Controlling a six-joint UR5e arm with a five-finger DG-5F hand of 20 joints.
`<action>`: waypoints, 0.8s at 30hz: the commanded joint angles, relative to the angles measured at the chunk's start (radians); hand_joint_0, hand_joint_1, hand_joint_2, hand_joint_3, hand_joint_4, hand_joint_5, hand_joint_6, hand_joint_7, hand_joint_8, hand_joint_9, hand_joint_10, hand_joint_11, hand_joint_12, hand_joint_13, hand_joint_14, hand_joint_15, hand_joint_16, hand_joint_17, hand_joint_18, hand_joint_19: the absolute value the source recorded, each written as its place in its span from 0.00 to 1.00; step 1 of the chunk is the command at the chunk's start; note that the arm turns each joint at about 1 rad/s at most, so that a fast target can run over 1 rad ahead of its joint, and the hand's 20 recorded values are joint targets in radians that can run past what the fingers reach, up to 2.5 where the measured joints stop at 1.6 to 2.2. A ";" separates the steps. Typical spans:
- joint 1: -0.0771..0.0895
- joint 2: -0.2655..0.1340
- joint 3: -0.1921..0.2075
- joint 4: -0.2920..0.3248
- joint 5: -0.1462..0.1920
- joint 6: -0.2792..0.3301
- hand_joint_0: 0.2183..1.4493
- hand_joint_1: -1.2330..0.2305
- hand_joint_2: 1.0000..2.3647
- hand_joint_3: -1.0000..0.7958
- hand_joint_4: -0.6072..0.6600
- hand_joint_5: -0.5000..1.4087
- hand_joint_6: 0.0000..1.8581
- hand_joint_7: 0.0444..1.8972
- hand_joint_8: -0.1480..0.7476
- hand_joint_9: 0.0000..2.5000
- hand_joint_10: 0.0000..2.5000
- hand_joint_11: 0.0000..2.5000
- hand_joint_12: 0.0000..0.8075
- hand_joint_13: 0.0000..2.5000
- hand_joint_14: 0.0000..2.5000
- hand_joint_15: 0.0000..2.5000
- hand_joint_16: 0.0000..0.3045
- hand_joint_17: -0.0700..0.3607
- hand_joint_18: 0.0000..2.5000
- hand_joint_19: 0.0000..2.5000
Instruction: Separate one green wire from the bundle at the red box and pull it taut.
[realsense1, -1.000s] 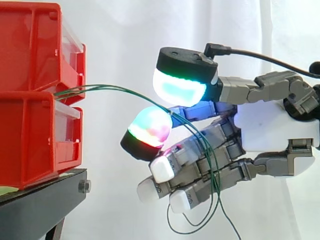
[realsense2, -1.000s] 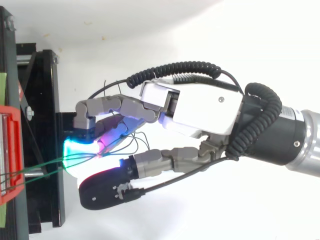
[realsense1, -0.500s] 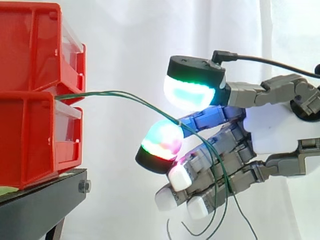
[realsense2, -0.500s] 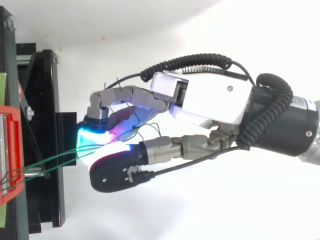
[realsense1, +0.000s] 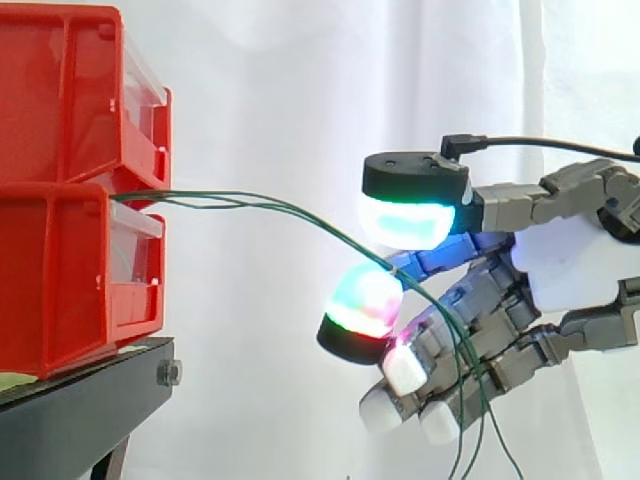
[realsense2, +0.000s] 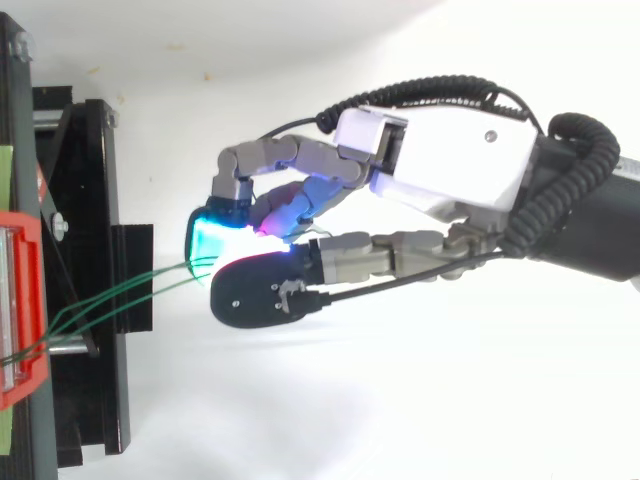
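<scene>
From the side, thin green wires (realsense1: 270, 207) leave the seam between two stacked red plastic bins (realsense1: 60, 250), at nine o'clock of the robot hand (realsense1: 570, 265). They arch gently and are pinched between its glowing thumb and a curled finger pad (realsense1: 365, 300). Loose ends hang toward six o'clock. I cannot tell what the clear drawers (realsense1: 135, 250) hold.

From above, several separate strands (realsense2: 120, 300) converge toward three o'clock into the cyan-lit fingertips (realsense2: 212, 240).

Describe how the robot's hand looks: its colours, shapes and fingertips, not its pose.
The hand has a white boxy palm shell and grey jointed fingers. Its fingertips are thick pads, some black-backed glowing cyan, green and magenta, others white.
</scene>
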 joint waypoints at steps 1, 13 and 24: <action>-0.008 0.021 -0.002 -0.026 0.000 0.000 0.33 0.51 0.01 0.39 0.62 0.21 0.27 0.69 0.50 0.33 0.01 0.16 0.45 0.27 0.00 0.12 0.18 0.45 0.25 0.17; -0.018 0.050 -0.002 -0.085 -0.002 -0.004 0.33 0.46 0.01 0.41 0.62 0.20 0.34 0.63 0.51 0.34 0.01 0.17 0.46 0.27 0.00 0.12 0.18 0.45 0.26 0.17; -0.016 0.066 0.000 -0.085 -0.009 -0.006 0.34 0.36 0.02 0.46 0.62 0.16 0.49 0.47 0.53 0.34 0.01 0.24 0.47 0.28 0.00 0.13 0.18 0.45 0.27 0.17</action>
